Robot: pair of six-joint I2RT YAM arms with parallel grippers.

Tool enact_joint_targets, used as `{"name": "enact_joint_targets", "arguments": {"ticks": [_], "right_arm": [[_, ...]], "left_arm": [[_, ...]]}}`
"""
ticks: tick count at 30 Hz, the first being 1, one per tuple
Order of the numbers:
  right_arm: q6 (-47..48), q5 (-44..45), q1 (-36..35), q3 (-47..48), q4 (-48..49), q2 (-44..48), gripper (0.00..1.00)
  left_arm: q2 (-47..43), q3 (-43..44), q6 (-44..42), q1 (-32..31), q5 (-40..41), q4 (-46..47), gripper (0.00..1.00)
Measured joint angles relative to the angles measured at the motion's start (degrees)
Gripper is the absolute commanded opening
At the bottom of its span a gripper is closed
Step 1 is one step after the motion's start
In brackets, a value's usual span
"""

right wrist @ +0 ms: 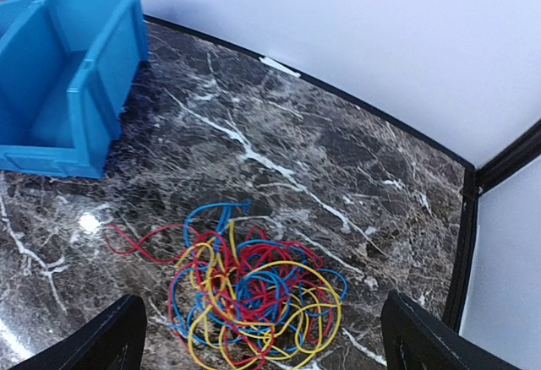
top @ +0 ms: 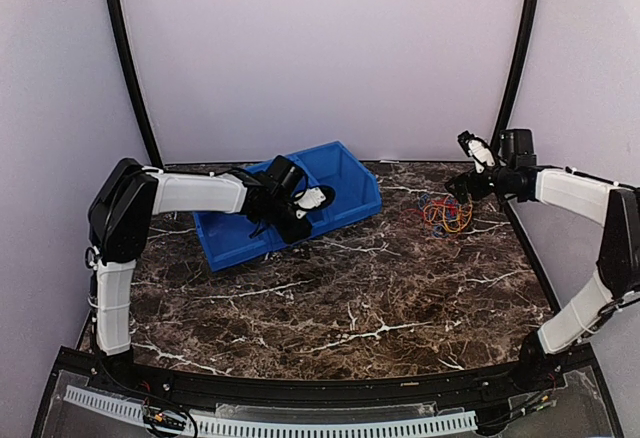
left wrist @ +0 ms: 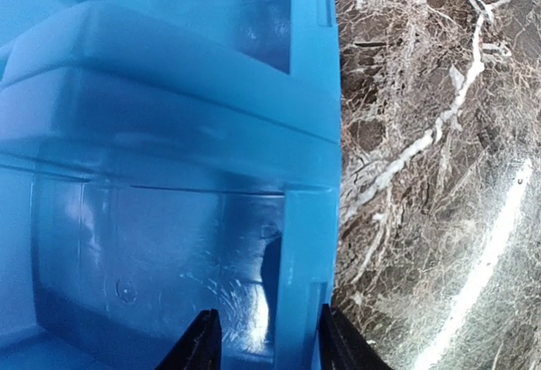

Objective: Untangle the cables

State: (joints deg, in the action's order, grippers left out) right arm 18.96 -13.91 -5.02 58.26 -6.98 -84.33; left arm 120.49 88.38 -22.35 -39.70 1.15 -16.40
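Judging by how things lay, I had none of the untangling done: the cables (right wrist: 254, 290) sat in one knotted heap of red, yellow and blue on the surface (top: 380, 298), at its far right, well apart from the bin (top: 345, 173). My right jaws hung wide open above the heap, holding nothing. My left jaws stood part open astride the bin's wall, with a gap on one side, so I judged no grip there. Only the right wrist view showed separate loops, and only the left wrist view showed that wall between the jaws.
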Motion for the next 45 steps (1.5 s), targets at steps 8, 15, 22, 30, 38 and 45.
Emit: {"name": "enact_joint_targets", "arguments": {"ticks": [8, 15, 22, 30, 38, 45], "right_arm": [[-2.84, -0.96, 3.54, 12.94, -6.05, -16.02, 0.99], [-3.65, -5.05, 3.74, 21.57, -10.14, -28.59, 0.99], [0.42, -15.34, 2.91, 21.94, -17.81, -31.28, 0.88], [7.69, -21.38, -8.66, 11.39, -23.04, -26.97, 0.83], [7.82, -24.76, -26.69, 6.14, -28.17, -18.71, 0.98], [9.53, -22.12, -24.33, 7.34, -30.01, -10.29, 0.92]], "left_arm": [[-11.28, -6.86, 8.13, -4.42, 4.94, -0.04, 0.63], [-25.33, -13.64, 19.63, -13.03, 7.23, 4.63, 0.68], [-33.83, -28.0, 32.13, -13.46, 7.82, 11.23, 0.67], [-41.31, -40.59, 38.29, -13.38, 10.21, 18.8, 0.66], [-42.8, -43.47, 40.06, -13.38, 9.97, 24.35, 0.6], [-42.77, -46.62, 40.54, -13.79, 3.13, 30.18, 0.53]]}}
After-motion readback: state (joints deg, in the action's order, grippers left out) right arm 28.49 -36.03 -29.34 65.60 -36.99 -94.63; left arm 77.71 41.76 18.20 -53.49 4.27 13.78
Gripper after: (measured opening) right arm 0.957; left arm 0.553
